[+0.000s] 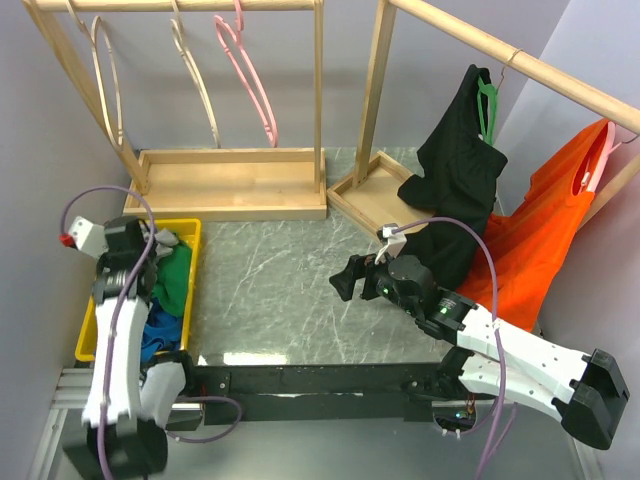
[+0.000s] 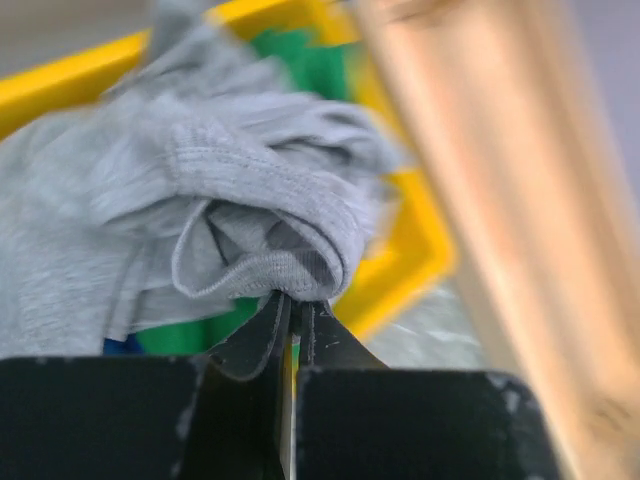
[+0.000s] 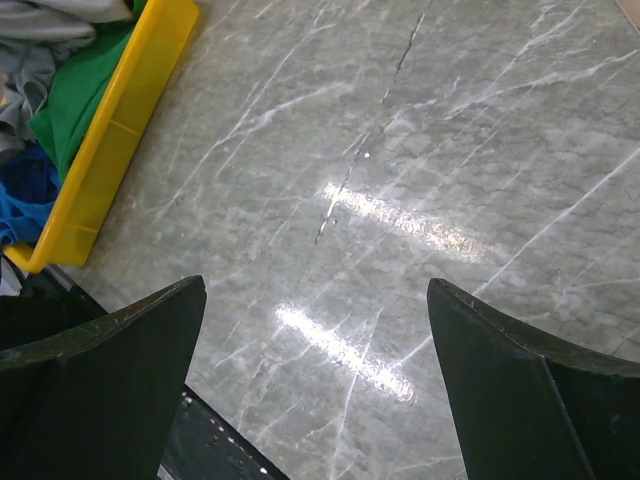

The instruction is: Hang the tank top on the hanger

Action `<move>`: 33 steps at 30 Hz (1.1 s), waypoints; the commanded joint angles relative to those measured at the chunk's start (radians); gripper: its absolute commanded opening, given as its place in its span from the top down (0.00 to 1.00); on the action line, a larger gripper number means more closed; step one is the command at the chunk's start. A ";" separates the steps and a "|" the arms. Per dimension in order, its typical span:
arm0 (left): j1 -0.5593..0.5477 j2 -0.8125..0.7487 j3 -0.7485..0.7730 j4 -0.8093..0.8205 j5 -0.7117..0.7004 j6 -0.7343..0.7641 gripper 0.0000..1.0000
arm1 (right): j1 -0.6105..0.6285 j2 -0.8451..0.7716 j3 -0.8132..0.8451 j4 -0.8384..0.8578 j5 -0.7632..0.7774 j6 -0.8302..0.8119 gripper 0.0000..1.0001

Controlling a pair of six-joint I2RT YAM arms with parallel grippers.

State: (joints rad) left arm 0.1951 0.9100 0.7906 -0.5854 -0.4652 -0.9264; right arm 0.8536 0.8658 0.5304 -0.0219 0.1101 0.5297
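A fold of the tank top [image 2: 200,190] is being pinched at the tips of the left gripper [image 2: 295,312], whose jaws are being held almost together on the hem. The rest of the grey cloth is being seen bunched just ahead of and above those tips, inside the yellow bin [image 2: 420,250]. A green garment [image 2: 300,50] is being shown beyond the bunch, and a blue garment [image 1: 160,330] is being shown back from the gripper, toward the arm's base.

The right gripper [image 3: 315,290] is being held wide above the bare table [image 3: 400,150], with nothing between its jaws. The bin is being seen well ahead of it and to its left.

The hanger [image 1: 250,85] is being carried by the rail of the wooden rack [image 1: 230,185], far beyond both grippers, with two cream hangers [image 1: 105,80] to its left. The tank top is being kept well apart from it.
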 commanded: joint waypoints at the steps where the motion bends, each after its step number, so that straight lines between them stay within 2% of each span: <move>1: 0.003 -0.198 0.085 0.058 0.161 0.171 0.99 | -0.004 -0.007 0.000 0.020 0.002 -0.017 0.00; 6: 0.003 -0.348 0.170 0.088 0.370 0.323 0.99 | -0.002 -0.016 0.011 0.045 0.014 -0.014 0.00; 7: 0.004 -0.362 0.191 0.108 0.479 0.345 0.99 | -0.002 -0.017 0.013 0.043 0.016 -0.016 0.00; 9: 0.004 -0.405 0.209 0.187 0.601 0.383 0.99 | -0.002 -0.024 0.022 0.036 0.020 -0.016 0.00; 10: 0.003 -0.419 0.223 0.220 0.740 0.391 0.99 | -0.001 -0.022 0.025 0.030 0.022 -0.017 0.00; 13: 0.003 -0.444 0.269 0.358 0.955 0.385 0.99 | -0.002 -0.028 0.043 0.011 0.026 -0.017 0.00; 17: 0.004 -0.378 0.409 0.458 1.150 0.338 0.99 | -0.002 -0.033 0.082 -0.012 0.049 -0.025 0.00; 22: 0.003 -0.211 0.612 0.545 1.287 0.236 0.99 | -0.002 -0.034 0.157 -0.058 0.111 -0.043 0.00; 26: -0.015 -0.134 0.673 0.564 1.367 0.161 0.99 | -0.002 -0.042 0.201 -0.087 0.149 -0.040 0.00; 30: -0.074 -0.167 0.532 0.569 1.392 0.127 0.99 | -0.002 -0.065 0.206 -0.110 0.181 -0.014 0.00; 33: -0.158 -0.227 0.327 0.526 1.373 0.132 0.99 | -0.002 -0.080 0.175 -0.125 0.186 0.019 0.00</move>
State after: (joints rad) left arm 0.1177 0.7345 1.2934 -0.0250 0.8696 -0.7570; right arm 0.8536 0.8162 0.7002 -0.1139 0.2520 0.5117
